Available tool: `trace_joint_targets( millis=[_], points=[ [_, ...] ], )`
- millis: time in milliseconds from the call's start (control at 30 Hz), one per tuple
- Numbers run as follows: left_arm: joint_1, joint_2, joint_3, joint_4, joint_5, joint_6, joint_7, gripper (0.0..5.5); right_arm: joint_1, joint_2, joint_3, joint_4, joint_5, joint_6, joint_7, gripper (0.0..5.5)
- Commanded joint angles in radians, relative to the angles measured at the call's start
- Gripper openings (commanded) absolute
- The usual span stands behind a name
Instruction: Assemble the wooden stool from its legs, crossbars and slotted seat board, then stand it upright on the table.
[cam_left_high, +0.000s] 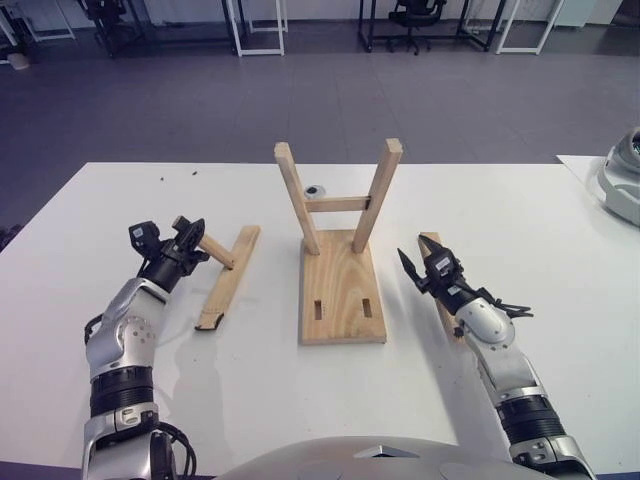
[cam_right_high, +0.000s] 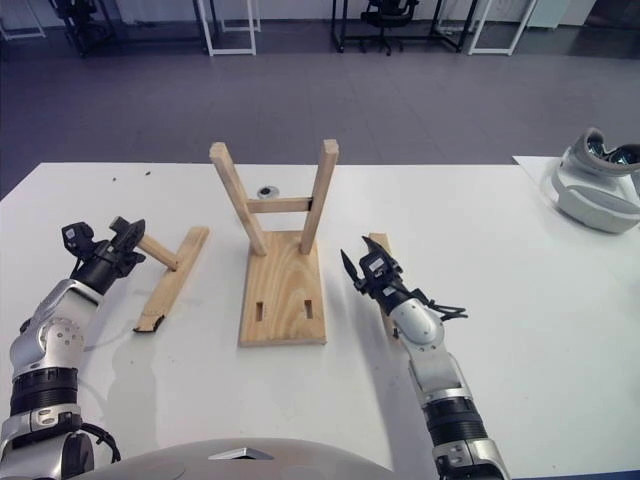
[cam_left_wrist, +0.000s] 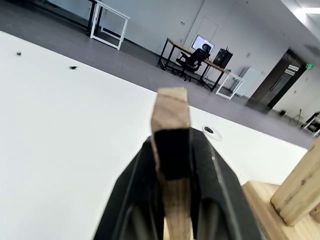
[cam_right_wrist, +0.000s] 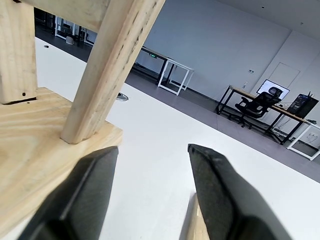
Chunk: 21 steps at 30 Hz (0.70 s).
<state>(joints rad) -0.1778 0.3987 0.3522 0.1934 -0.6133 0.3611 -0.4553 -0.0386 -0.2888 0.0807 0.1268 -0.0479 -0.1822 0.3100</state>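
Your left gripper (cam_left_high: 189, 237) has its jaws pinching the crossbar (cam_left_high: 215, 250) of the leg (cam_left_high: 228, 280) lying left of the board (cam_left_high: 343, 290), flat on the surface (cam_left_high: 500, 200), while your right gripper (cam_left_high: 421, 256) hovers by the leg lying right of the board, jaws wide.

Seat board (cam_left_high: 343, 290): pale wood, flat on the table's centre, two near slots (cam_left_high: 318, 309) empty. Standing legs (cam_left_high: 298, 198): seated at the far end, splayed outward, joined by a crossbar (cam_left_high: 338, 204). Third leg (cam_left_high: 230, 275): flat, to the left; second crossbar (cam_left_high: 215, 250) rises from it, its end pinched in the left gripper (cam_left_high: 188, 238). Fourth leg (cam_left_high: 430, 242): flat, to the right.
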Motion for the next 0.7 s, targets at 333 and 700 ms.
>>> trace_joint_targets(
  millis=[333,700],
  points=[
    [0.161,0.061,-0.192,0.187,0.289,-0.063,0.019,0.4,-0.038,-0.015,0.001,0.004,-0.072,-0.003,-0.033,2.61],
    [0.113,0.128,-0.086,-0.071,0.148,-0.006,-0.061,1.71,-0.043,-0.01,0.0,0.006,-0.07,-0.004,-0.037,2.61]
  ],
)
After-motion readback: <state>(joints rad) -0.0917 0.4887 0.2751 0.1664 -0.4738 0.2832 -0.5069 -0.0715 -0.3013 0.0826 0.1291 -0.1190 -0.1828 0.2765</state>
